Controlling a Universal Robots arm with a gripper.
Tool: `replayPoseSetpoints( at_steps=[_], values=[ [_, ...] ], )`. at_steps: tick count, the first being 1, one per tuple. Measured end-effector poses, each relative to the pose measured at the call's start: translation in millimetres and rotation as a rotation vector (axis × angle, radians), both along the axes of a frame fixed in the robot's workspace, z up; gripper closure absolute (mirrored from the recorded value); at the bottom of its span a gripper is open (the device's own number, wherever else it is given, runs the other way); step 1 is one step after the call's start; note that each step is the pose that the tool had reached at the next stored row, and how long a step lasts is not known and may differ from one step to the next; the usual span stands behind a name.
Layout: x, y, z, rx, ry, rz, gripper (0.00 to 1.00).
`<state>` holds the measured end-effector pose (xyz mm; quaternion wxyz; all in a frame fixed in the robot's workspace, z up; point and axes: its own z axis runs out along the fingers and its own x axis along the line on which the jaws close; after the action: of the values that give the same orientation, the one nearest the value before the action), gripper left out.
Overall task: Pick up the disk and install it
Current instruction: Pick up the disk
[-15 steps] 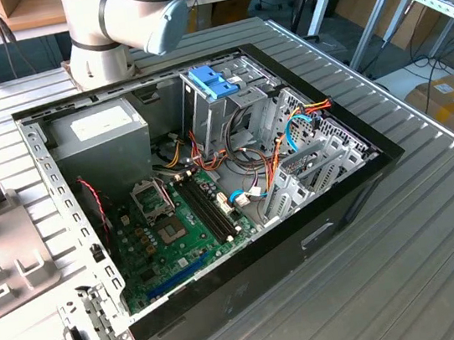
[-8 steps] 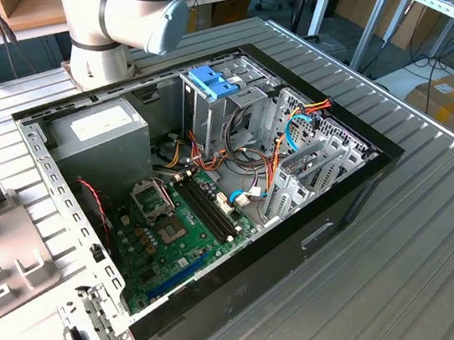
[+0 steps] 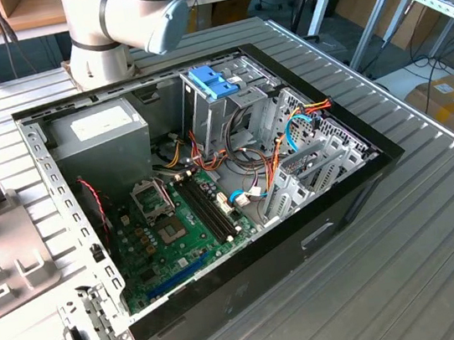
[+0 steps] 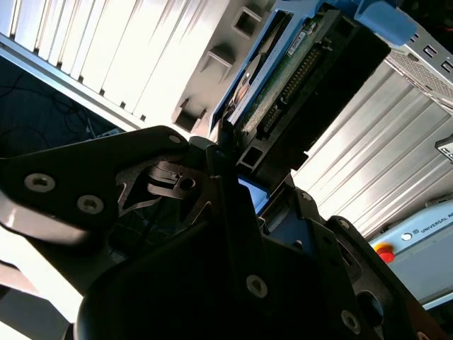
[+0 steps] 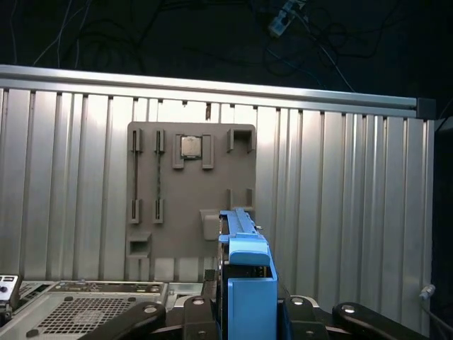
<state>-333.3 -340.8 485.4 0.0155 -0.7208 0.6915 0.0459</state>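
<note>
Pickup looked done: my gripper (image 5: 248, 319) pinched the disk (image 5: 244, 262), which stood lifted clear of the surface (image 5: 340, 177), near the grey fixture (image 5: 184, 205). Installing it in the case (image 3: 304, 239) remained.

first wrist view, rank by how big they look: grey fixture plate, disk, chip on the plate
1. grey fixture plate
2. disk, but it is much nearer the camera, so this is unsure
3. chip, clearly smallest
</note>
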Motion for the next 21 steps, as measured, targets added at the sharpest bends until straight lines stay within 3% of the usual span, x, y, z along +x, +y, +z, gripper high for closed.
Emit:
replayPoseSetpoints(
  at_steps=[21],
  values=[
    [9.4, -1.6, -1.3, 0.0000, 0.0000, 0.000, 0.63]
  ],
)
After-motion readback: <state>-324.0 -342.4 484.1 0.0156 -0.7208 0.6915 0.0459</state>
